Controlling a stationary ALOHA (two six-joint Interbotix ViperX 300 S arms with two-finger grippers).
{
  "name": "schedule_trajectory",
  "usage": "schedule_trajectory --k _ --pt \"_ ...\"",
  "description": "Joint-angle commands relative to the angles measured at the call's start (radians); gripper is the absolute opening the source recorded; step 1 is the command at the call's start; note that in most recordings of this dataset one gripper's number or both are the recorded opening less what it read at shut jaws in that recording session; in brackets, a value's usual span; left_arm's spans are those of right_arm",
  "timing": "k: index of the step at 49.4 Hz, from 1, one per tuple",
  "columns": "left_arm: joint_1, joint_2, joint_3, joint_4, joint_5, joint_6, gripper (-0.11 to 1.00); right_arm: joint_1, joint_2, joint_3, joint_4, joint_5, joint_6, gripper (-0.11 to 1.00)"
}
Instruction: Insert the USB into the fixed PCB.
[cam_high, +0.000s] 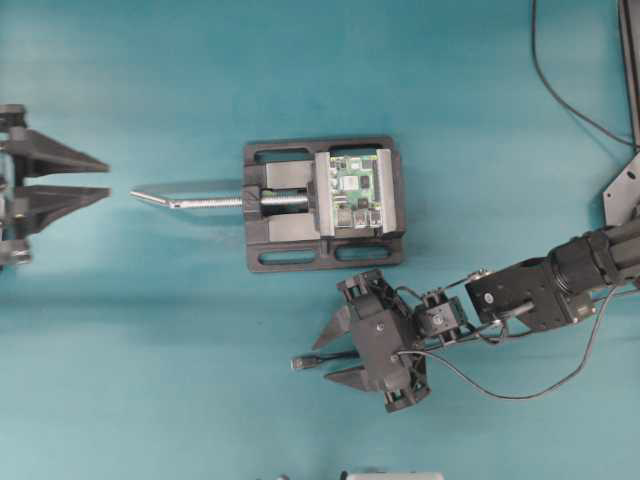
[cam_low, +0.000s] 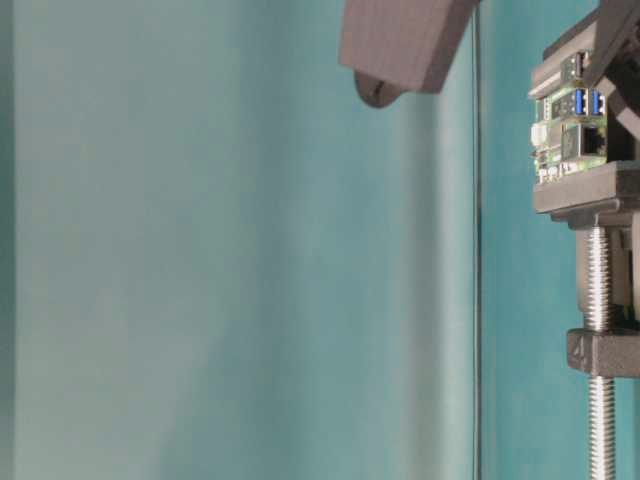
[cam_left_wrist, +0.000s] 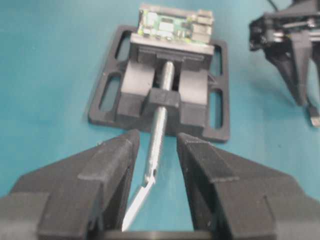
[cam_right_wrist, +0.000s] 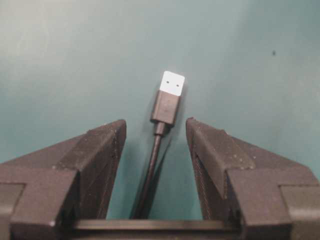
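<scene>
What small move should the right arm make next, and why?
Probably lower the right claw and close it on the USB: its jaws are open, and the plug lies loose on the table between them, away from the fixed PCB.

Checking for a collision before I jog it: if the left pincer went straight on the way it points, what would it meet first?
Probably the vise's screw handle, whose bent end lies just ahead of the left pincer's open jaws; height is unclear.

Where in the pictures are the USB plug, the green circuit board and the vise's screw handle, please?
USB plug (cam_right_wrist: 172, 83): right wrist view, on its metal tip.
Green circuit board (cam_high: 353, 185): overhead view, on its middle.
Screw handle (cam_high: 205, 202): overhead view, on its threaded shaft.
</scene>
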Motion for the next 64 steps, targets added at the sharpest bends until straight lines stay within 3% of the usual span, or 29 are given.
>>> schedule_trajectory --k 1,10,43,48,59,64 --pt "-0.006 -0.097 -0.002 0.003 0.075 -0.006 0.52 -0.002 -0.012 -0.015 0.029 -0.003 0.002 0.55" --pt "-0.006 -0.179 0.017 0.002 0.167 -0.020 0.52 0.002 -0.006 -0.020 0.084 -0.002 0.002 0.55" --pt "-0.002 -0.135 0.069 0.002 0.141 -0.029 0.52 0.071 0.014 -0.038 0.186 0.026 0.002 0.54" --pt "0.000 -0.135 0.092 0.002 0.101 -0.029 0.52 0.072 0.026 -0.043 0.186 0.026 0.002 0.49" --pt "0.002 -0.141 0.149 0.003 0.003 -0.028 0.52 0.081 0.040 -0.038 0.186 0.028 0.000 0.26" --pt "0.003 -0.144 0.149 0.003 0.009 -0.028 0.52 0.087 0.040 -0.038 0.186 0.028 -0.002 0.24"
